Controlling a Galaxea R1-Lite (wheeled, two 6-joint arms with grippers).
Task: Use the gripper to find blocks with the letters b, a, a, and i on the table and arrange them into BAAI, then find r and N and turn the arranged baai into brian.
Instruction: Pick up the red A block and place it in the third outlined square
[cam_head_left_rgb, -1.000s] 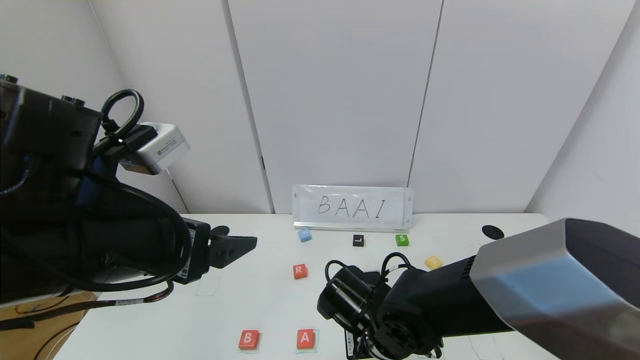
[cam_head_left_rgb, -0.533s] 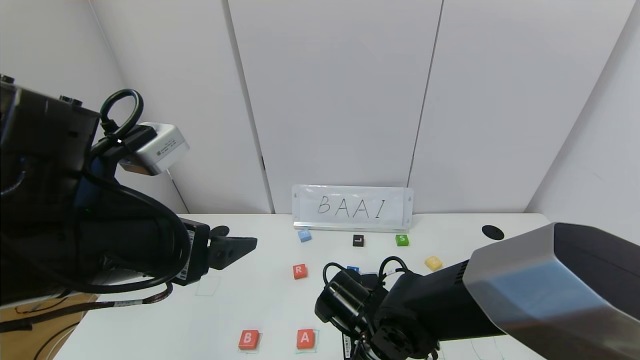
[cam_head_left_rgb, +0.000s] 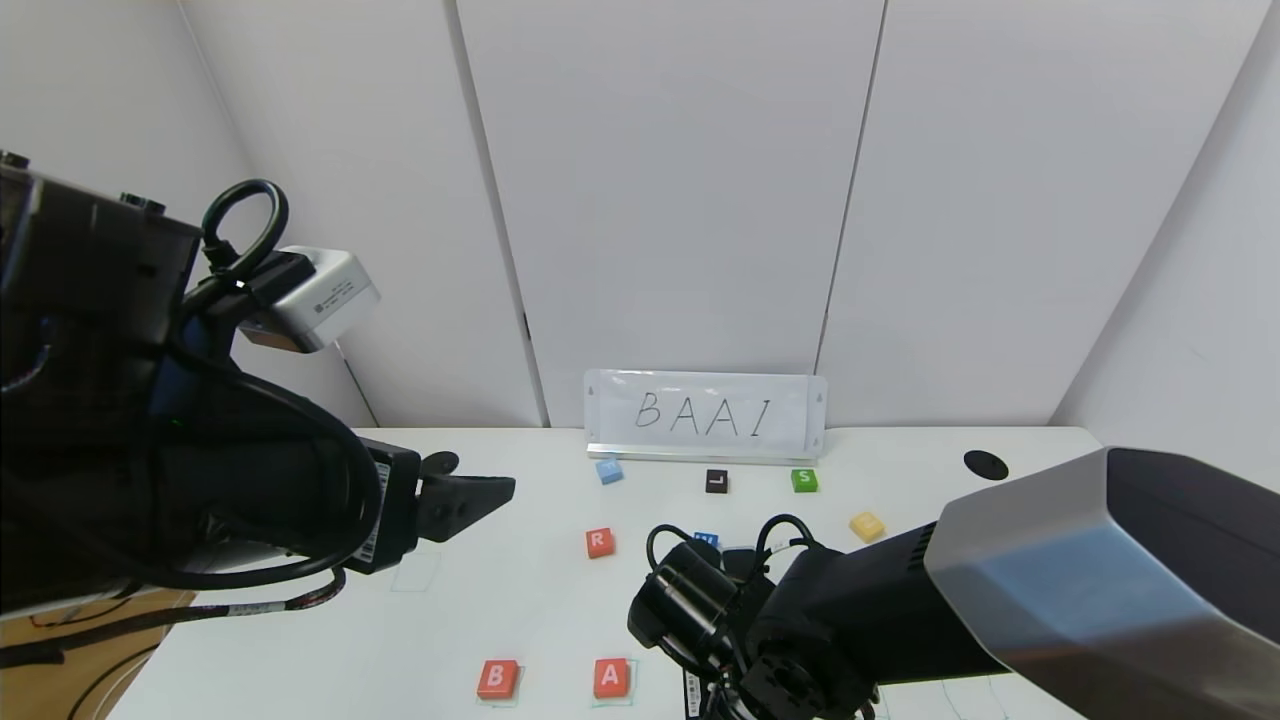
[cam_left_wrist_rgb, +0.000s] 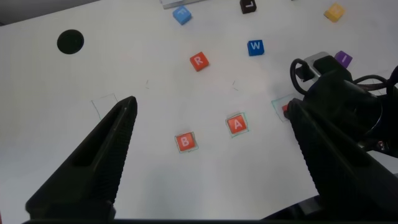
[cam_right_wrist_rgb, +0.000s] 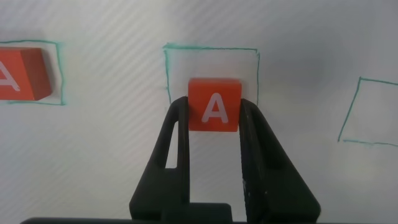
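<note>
Going left to right across the white worktop, the left gripper hung above its left part, its two dark, blunt jaws spread wide with nothing between them. One of two black round holes lay beyond it; the other was at the far right. Thin green hand-drawn squares marked the smooth surface, one bare outline near the left arm.

Along the near edge sat two small flat orange-red square blocks with white letters, the B block and just beside it the first A block, each in its own green square. Farther back stood r, a single orange-red block apart from the others. Behind it lay a light blue block, a black L block and a green S block, in front of a glossy white sign handwritten BAAI. A blue W block, a purple block and a yellow block lay near the right arm.

The right gripper was low over the third green square, its black jaws pinching the second A block by its two sides, the letter facing up. A fourth square beside it showed only its outline.
</note>
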